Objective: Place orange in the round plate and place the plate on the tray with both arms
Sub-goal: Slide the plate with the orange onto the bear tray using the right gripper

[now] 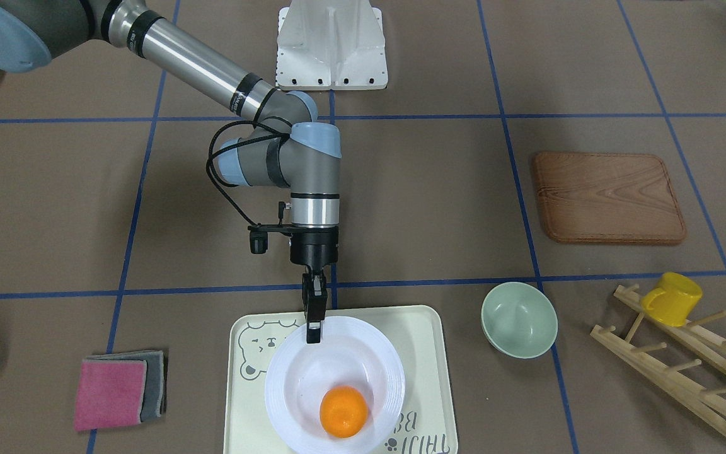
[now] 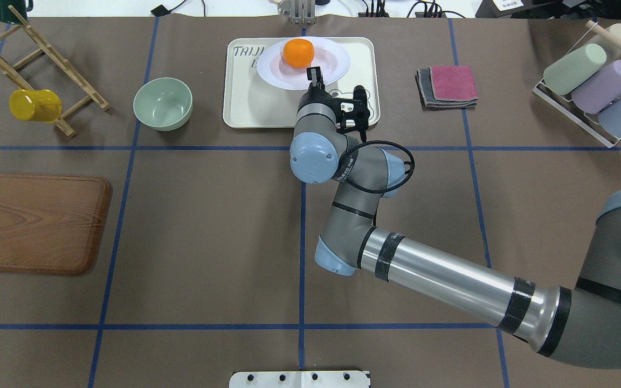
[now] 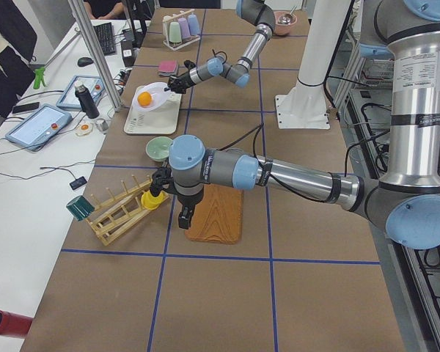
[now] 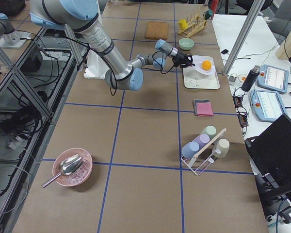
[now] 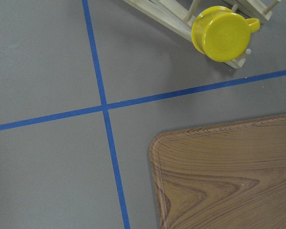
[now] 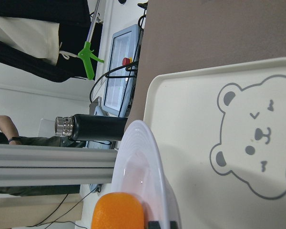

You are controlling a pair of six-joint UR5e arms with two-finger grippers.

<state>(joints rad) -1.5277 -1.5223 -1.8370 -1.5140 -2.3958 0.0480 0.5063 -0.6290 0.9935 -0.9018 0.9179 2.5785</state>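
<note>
Nearest the lens, the orange point(image 1: 343, 412) sits in the sunken centre of the round plate point(image 1: 300, 378), a little beyond the tips of my right claw point(image 1: 314, 333). That claw reaches down onto the plate's rim on the side toward my base, fingers drawn close with the ridged rim pinched between them. The plate lies over the tray point(image 1: 246, 403), whose bear-face drawing shows just beside my claw. The plate is tipped, not resting flat on the tray.

Off to this claw's right, a folded pink and grey cloth point(image 1: 118, 391) lies on the tabletop. To its left, near the tray, stands a pale-green bowl point(image 1: 519, 318).

My left claw point(image 3: 185, 218) points downward well apart from the tray. It hangs above the tabletop between the wooden board point(image 3: 220, 216) and the rack point(image 3: 117, 213) holding a yellow mug point(image 3: 154, 200). Whether its fingers are spread or pressed together I cannot tell.
</note>
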